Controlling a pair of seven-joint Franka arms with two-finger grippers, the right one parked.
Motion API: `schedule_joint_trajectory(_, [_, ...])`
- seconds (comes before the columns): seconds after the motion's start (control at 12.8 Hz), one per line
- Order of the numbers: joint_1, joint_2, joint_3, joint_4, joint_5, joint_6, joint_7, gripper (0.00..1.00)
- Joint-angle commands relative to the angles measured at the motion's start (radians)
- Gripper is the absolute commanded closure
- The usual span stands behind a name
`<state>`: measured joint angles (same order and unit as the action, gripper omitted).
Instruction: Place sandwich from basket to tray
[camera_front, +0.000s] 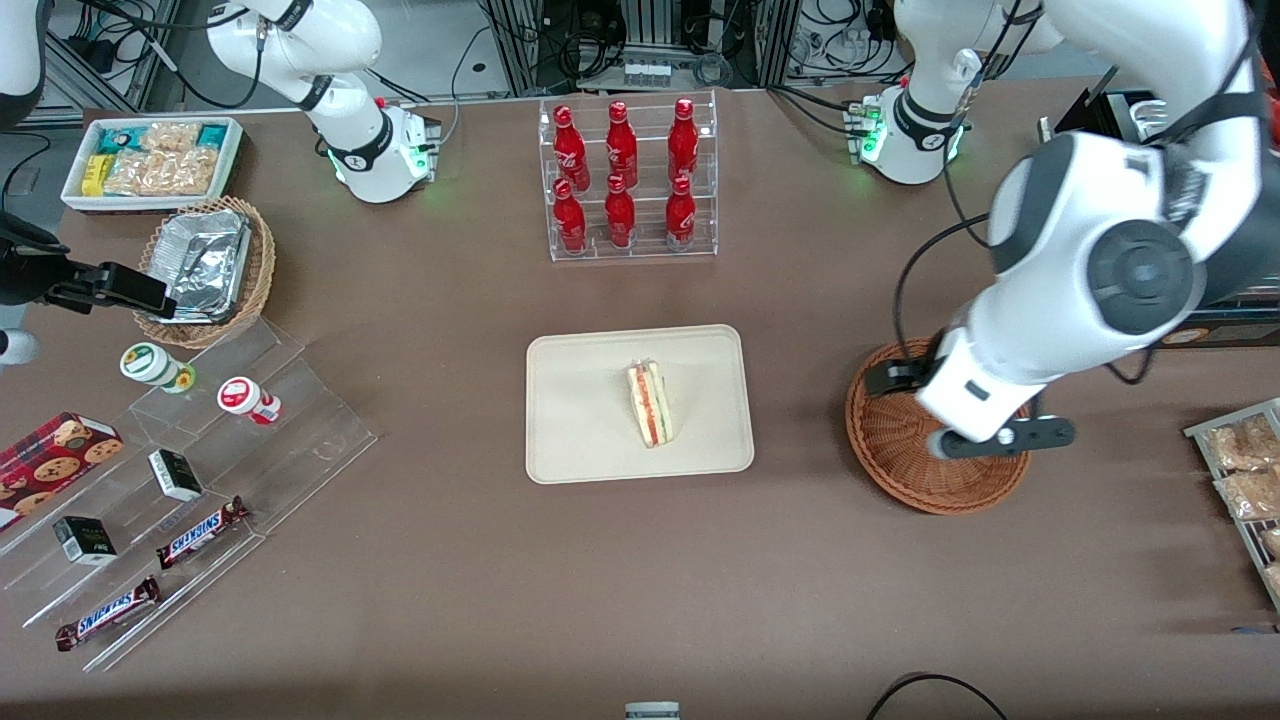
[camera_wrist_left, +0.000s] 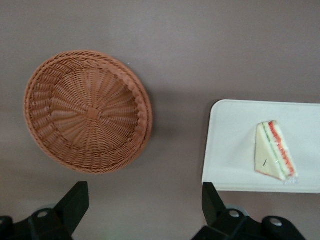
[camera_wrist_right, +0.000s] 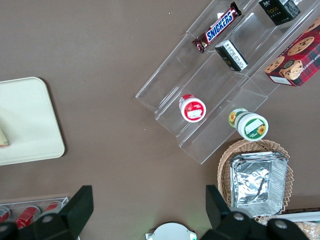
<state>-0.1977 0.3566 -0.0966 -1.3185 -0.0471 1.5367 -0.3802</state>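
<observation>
Sandwich lies on tray, task apparently complete. My gripper hangs wide open and empty above the table beside the vacant basket, at the tray's three o'clock; I would retract straight upward.

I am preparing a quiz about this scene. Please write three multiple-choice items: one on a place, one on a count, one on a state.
1. Where is the sandwich?
A in the basket
B on the tray
C in the gripper

2. How many red bottles stand in the rack?
A four
B six
C eight

3. How is the gripper?
A open, empty
B shut on the sandwich
C shut, empty

Answers: 1 B, it lies on the tray. 2 B, two rows of three. 3 A, fingers apart, above the table beside the empty basket.
</observation>
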Motion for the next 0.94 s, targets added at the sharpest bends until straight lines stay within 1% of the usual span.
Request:
schedule_joint_trajectory(0.0, [0.136,-0.186,-0.089,-0.219,-0.016,0.01,0.082,0.0])
schedule_joint_trajectory(0.16, [0.202,-0.289,-0.115,-0.31,-0.014,-0.007,0.145,0.0])
schedule_joint_trajectory(0.23, [0.259,-0.323,-0.152,-0.326,-0.014,-0.042,0.176,0.0])
schedule_joint_trajectory(0.31, [0.288,-0.341,-0.167,-0.323,-0.011,-0.088,0.197,0.0])
schedule_joint_trajectory(0.55, [0.291,-0.393,-0.155,-0.32,-0.008,-0.157,0.202,0.0])
schedule_joint_trajectory(0.7, [0.281,-0.407,-0.12,-0.317,-0.007,-0.185,0.202,0.0])
schedule_joint_trajectory(0.86, [0.281,-0.416,-0.107,-0.3,-0.007,-0.219,0.254,0.0])
